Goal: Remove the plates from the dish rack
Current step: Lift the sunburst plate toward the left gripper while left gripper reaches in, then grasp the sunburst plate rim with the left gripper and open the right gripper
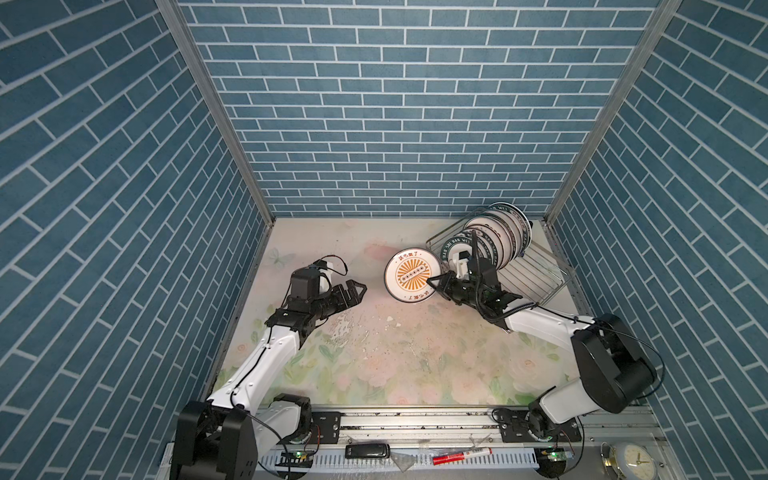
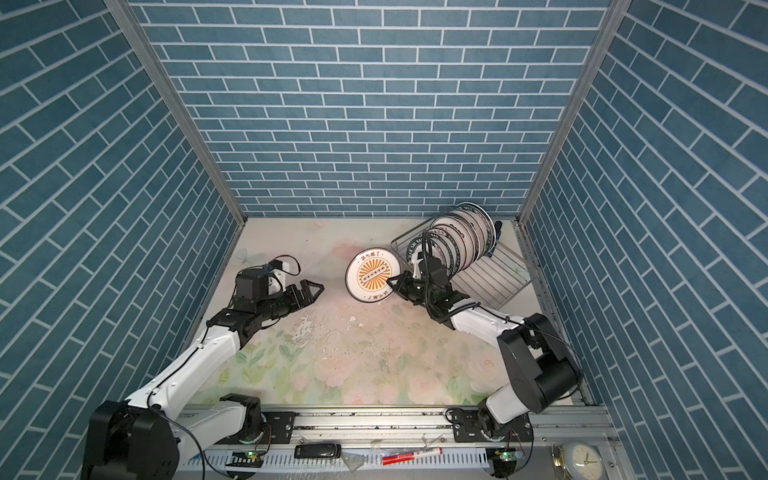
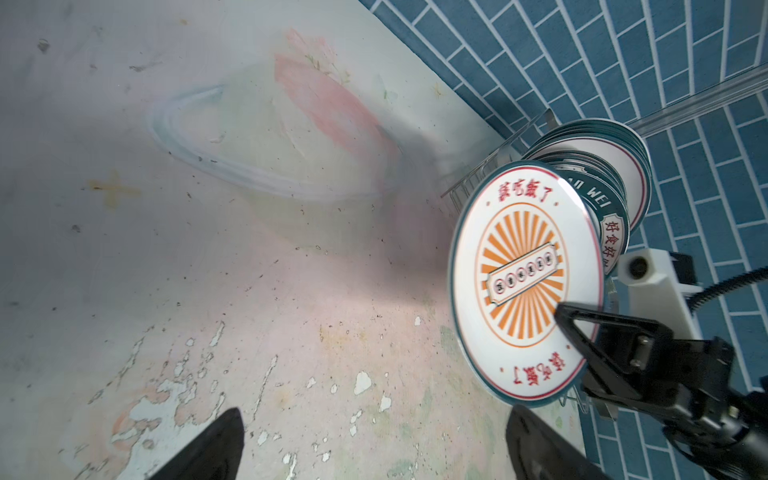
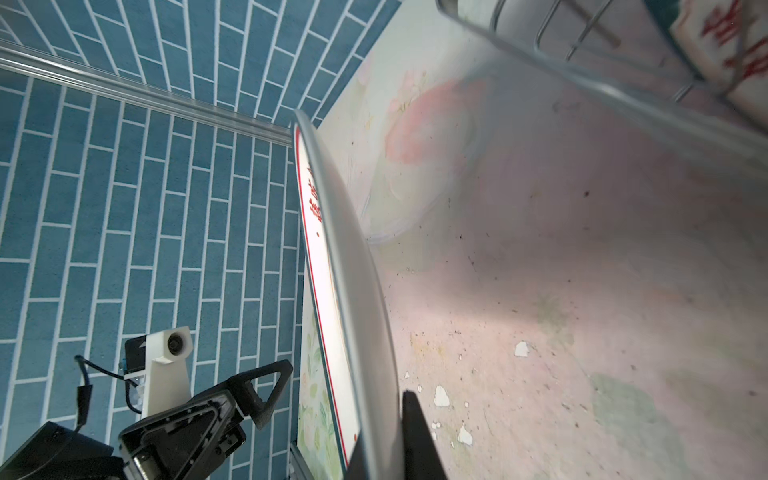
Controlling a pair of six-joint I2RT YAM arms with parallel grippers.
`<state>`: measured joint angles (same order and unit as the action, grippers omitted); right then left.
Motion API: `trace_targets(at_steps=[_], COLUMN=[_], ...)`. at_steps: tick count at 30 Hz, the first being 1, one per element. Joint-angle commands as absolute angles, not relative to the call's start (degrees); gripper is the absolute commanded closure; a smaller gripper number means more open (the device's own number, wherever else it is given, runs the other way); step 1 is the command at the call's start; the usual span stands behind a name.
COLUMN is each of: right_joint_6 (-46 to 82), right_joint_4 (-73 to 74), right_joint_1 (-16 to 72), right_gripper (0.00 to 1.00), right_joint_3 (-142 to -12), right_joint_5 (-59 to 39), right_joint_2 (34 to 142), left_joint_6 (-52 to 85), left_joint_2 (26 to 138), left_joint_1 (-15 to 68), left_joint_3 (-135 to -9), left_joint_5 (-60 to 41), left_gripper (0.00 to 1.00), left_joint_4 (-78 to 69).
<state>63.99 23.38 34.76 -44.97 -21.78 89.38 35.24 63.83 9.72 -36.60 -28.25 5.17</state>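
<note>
The right tool (image 1: 433,281) is clamped on the rim of a sunburst plate (image 1: 409,274) and holds it on edge, tilted, with its printed face turned up toward both top views. I cannot tell whether its lower edge touches the bench (image 1: 374,357). In the right wrist view the plate (image 4: 332,249) runs straight out from between the jaws, with one dark finger (image 4: 411,419) against its back. Just behind this tool stands the rack (image 1: 540,286). The other plates (image 1: 498,237) stand upright in a row at the end of the rack nearest the tool, and bare wires show nearer the wrist. The held plate is outside the rack, just beside its corner.

The left tool (image 1: 358,289) is spread wide and grips nothing. It hovers over the bench and points toward the held plate, with bare bench between them. In the left wrist view the plate (image 3: 523,282) is ahead of the left tool and off to one side.
</note>
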Motion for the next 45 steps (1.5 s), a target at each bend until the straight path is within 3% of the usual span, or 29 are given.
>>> trace_targets(at_steps=[1, 9, 17, 33, 40, 42, 45], right_joint_6=[69.8, 72.7, 73.0, 71.9, 70.3, 69.0, 67.2], right_joint_4=[35.0, 39.4, 41.6, 40.6, 38.4, 36.8, 34.0], right_joint_1=[36.8, 39.9, 41.1, 43.0, 43.4, 43.6, 43.5], right_gripper=[1.00, 1.00, 1.00, 1.00, 0.87, 0.78, 0.73], right_joint_3=[-45.4, -47.3, -49.4, -52.8, -55.0, -55.5, -56.5], right_joint_5=[-23.3, -24.6, -26.4, -28.2, -28.7, -28.4, -28.0], right_joint_2=[91.4, 95.4, 98.7, 101.6, 102.5, 102.1, 101.4], left_joint_6=[37.3, 38.4, 41.4, 42.9, 42.3, 42.2, 41.6], left_joint_2=[65.9, 70.7, 75.0, 78.3, 77.4, 77.0, 76.3], left_joint_1=[9.5, 9.5, 9.5, 9.5, 9.5, 9.5, 9.5], left_joint_3=[-35.1, -35.2, -36.2, -35.9, -35.7, -35.8, -36.2], left_joint_5=[-31.8, -33.3, -37.0, -41.5, -42.4, -42.5, -42.4], left_gripper=[0.01, 0.06, 0.23, 0.79, 1.00, 1.00, 1.00], left_joint_4=[-1.4, -6.3, -12.8, -17.0, -15.7, -14.9, -13.4])
